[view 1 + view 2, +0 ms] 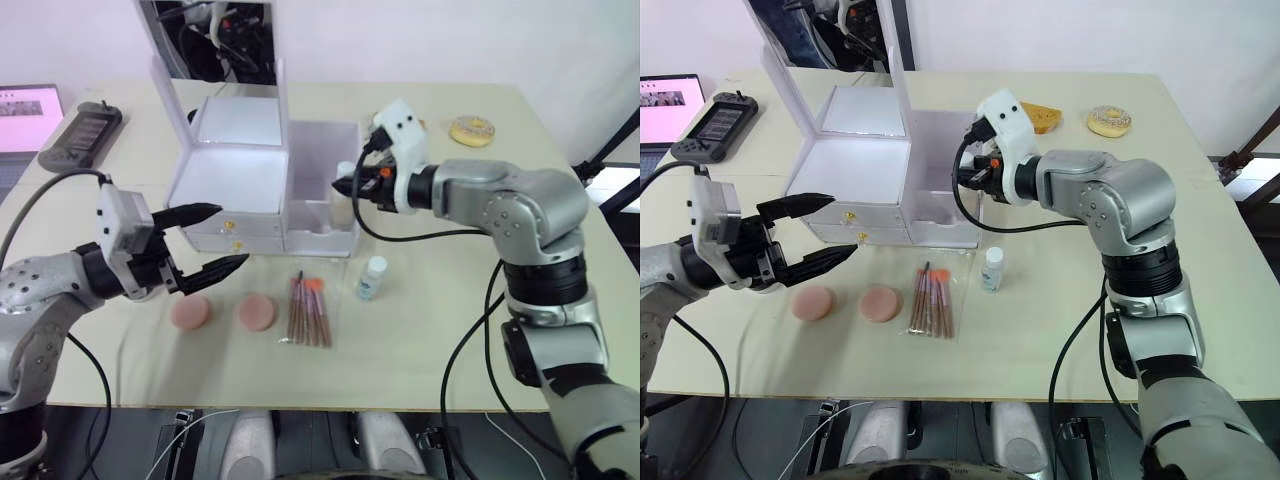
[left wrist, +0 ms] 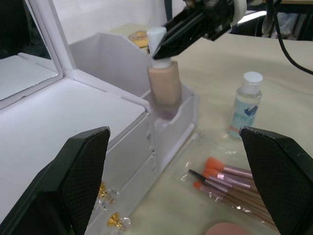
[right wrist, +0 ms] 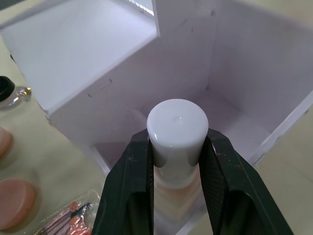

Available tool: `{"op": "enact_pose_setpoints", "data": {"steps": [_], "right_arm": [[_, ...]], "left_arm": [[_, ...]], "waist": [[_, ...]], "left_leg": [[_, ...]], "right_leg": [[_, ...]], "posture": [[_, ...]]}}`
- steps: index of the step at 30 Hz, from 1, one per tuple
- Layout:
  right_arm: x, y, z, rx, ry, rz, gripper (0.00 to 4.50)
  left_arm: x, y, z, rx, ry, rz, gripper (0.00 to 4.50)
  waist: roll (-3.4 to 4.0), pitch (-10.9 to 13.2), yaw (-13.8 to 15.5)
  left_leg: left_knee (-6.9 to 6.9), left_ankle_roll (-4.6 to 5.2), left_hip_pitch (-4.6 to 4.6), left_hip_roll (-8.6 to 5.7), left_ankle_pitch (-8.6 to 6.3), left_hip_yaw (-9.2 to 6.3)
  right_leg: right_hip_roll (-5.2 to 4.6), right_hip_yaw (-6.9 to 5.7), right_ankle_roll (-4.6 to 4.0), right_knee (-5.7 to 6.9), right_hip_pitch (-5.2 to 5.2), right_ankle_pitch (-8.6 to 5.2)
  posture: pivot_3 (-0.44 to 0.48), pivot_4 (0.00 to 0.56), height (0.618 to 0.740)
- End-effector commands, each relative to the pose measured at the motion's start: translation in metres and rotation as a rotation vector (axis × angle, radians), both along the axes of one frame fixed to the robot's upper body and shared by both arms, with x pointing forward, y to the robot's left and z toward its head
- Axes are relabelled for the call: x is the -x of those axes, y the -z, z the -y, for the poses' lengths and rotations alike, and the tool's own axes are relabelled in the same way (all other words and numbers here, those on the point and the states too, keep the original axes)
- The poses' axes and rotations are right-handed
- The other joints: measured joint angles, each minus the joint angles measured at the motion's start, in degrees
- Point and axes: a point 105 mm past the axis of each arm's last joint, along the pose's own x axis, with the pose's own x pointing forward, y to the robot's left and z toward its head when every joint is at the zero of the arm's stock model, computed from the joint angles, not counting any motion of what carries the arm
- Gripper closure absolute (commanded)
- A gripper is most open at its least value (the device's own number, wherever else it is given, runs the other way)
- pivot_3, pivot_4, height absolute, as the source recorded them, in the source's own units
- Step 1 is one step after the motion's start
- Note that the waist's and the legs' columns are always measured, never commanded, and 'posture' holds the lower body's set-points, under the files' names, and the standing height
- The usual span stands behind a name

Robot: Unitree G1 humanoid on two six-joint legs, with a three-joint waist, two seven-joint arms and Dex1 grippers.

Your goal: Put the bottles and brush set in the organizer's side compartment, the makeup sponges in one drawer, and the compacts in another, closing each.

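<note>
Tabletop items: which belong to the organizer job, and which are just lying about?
Job: organizer; foundation bottle held by the right gripper; clear bottle; brush set; two pink sponges.

Lying about: donut; handheld console; laptop.

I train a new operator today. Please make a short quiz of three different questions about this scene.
1. True or false: the right tool grips the beige bottle by its white cap.
2. Which item lies on the table nearest the clear bottle? A) brush set B) donut C) controller
3. Fill in: the left tool is ____, holding nothing.

Key: 1 true; 2 A; 3 open.
</note>
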Motion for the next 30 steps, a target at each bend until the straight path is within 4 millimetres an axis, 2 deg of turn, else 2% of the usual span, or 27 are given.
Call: {"op": "enact_pose_setpoints", "data": {"steps": [1,7,11,14,20,21,22,26,28,30], "right_arm": [[-0.002,-0.008,0.004,-0.004,0.037,0.063,3.74],[-0.005,0.005,0.002,0.005,0.079,0.076,3.74],[-0.002,0.026,-0.001,0.006,0.097,0.057,3.74],[0.002,0.027,-0.003,-0.013,0.092,0.053,3.74],[0.009,0.018,-0.003,-0.031,0.071,0.067,0.76],[0.011,0.012,-0.002,-0.036,0.065,0.080,0.27],[0.013,0.003,-0.001,-0.043,0.054,0.094,0.02],[0.024,-0.027,0.002,-0.108,-0.027,0.119,0.02],[0.047,-0.050,0.000,-0.209,-0.193,0.111,0.02],[0.061,-0.072,0.012,-0.295,-0.278,0.135,0.02]], "left_arm": [[0.001,-0.012,0.001,-0.011,0.011,0.060,0.00],[0.000,-0.012,0.003,-0.012,0.020,0.060,0.00],[-0.002,-0.012,0.003,-0.018,0.031,0.061,0.00],[-0.004,-0.013,0.004,-0.018,0.037,0.061,0.00],[-0.005,-0.014,0.006,-0.015,0.053,0.058,0.00],[-0.005,-0.015,0.006,-0.014,0.054,0.057,0.00],[-0.005,-0.015,0.006,-0.015,0.057,0.056,0.00],[-0.007,-0.015,0.005,-0.014,0.061,0.052,0.00],[-0.008,-0.015,0.004,-0.013,0.066,0.045,0.00],[-0.008,-0.015,0.001,-0.010,0.066,0.037,0.00]], "waist": [[0.00,0.00,0.03],[0.01,-0.01,-0.02],[0.00,-0.02,-0.01],[-0.01,-0.02,-0.02],[-0.01,-0.02,-0.02],[-0.01,-0.02,0.02],[-0.01,-0.02,0.10],[0.00,-0.02,0.03],[0.00,-0.02,0.02],[0.00,-0.02,0.03]], "left_leg": [[0.00,0.00,0.00,0.00,0.00,0.00],[0.01,0.00,0.01,0.00,0.00,0.00],[0.02,0.00,0.01,0.00,0.00,-0.01],[0.02,0.00,0.01,0.00,0.00,0.00],[0.02,-0.01,0.03,0.00,0.01,-0.01],[0.03,-0.01,0.03,0.00,0.01,-0.01],[0.05,-0.01,0.03,0.00,0.01,-0.01],[0.08,-0.07,0.01,0.00,0.04,-0.01],[0.06,-0.07,0.03,0.01,0.04,-0.02],[0.00,-0.06,0.03,0.03,0.04,-0.04]], "right_leg": [[0.00,0.00,0.00,0.00,0.00,0.00],[0.01,0.00,0.00,0.03,0.00,0.00],[0.01,0.00,0.00,0.04,0.00,0.01],[0.01,0.00,0.00,0.04,0.01,0.01],[0.02,0.00,0.00,0.07,0.00,0.01],[0.02,0.00,-0.01,0.08,0.01,0.01],[0.02,0.00,-0.01,0.08,0.01,0.01],[0.01,0.00,-0.04,0.08,0.02,0.03],[0.02,0.00,-0.04,0.08,0.02,0.03],[0.06,-0.02,-0.04,0.08,0.01,0.03]], "posture": [[0.000,0.150,0.740],[0.000,0.150,0.740],[0.000,0.150,0.740],[0.000,0.150,0.740],[0.000,0.150,0.740],[0.000,0.150,0.740],[0.000,0.150,0.740],[0.000,0.150,0.740],[0.000,0.150,0.740],[0.000,0.150,0.740]]}}
